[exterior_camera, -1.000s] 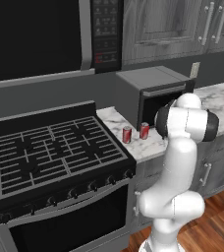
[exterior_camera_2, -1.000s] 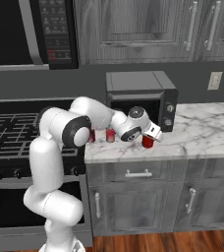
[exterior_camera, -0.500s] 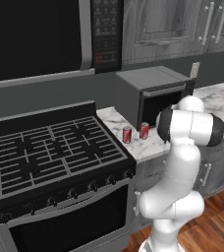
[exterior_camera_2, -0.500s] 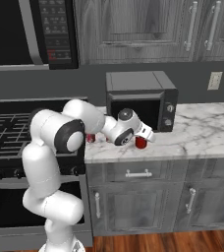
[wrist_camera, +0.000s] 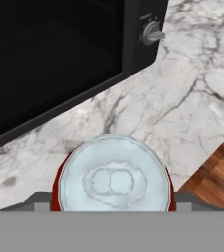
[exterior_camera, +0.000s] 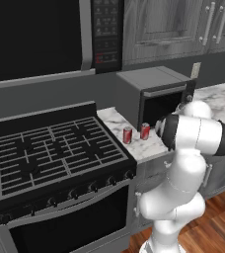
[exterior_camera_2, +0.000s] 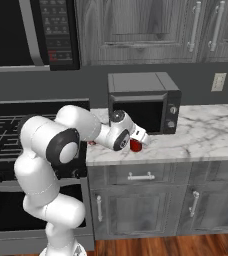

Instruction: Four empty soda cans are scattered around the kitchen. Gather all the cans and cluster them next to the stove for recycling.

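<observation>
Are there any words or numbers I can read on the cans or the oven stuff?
No text can be read anywhere.
Microwave button panel: small marks, too blurred to read.
Soda cans: plain red, no readable label.
Can top in the hand view: just the silver tab, no words.
Countertop oven knobs: no readable marks.

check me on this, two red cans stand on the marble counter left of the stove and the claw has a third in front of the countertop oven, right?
One thing is off: the two red cans stand on the marble counter to the right of the stove, not left, as the left base view shows. The rest holds: the claw has a third can in front of the countertop oven.
</observation>
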Robot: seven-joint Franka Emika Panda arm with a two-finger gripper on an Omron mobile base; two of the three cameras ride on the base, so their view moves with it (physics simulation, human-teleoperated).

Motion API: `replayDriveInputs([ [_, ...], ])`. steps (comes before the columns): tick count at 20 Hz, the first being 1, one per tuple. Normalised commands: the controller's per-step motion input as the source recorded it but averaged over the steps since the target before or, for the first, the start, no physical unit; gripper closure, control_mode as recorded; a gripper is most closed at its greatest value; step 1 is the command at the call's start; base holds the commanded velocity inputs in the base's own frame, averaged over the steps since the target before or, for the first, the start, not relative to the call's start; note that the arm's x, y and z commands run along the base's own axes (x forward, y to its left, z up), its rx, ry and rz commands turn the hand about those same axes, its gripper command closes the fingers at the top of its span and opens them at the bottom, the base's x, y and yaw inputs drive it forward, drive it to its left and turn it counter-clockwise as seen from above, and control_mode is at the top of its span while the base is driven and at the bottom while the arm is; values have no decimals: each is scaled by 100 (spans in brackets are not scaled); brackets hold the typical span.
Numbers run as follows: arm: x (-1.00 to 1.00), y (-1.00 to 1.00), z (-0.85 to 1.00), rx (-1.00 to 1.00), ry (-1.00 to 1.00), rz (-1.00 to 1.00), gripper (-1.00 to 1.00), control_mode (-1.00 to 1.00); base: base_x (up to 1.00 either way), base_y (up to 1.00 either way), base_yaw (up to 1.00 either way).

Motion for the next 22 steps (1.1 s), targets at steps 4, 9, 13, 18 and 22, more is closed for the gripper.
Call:
replayDriveInputs([
  [4,-10,30,24,0,8,0,100,-100,0,0,0],
  [9,-16,27,22,0,5,-1,100,-100,0,0,0],
  [13,-23,25,9,4,3,-2,100,-100,0,0,0],
  [18,-25,23,2,8,0,-1,100,-100,0,0,0],
  [22,-24,24,0,8,-6,-1,100,-100,0,0,0],
])
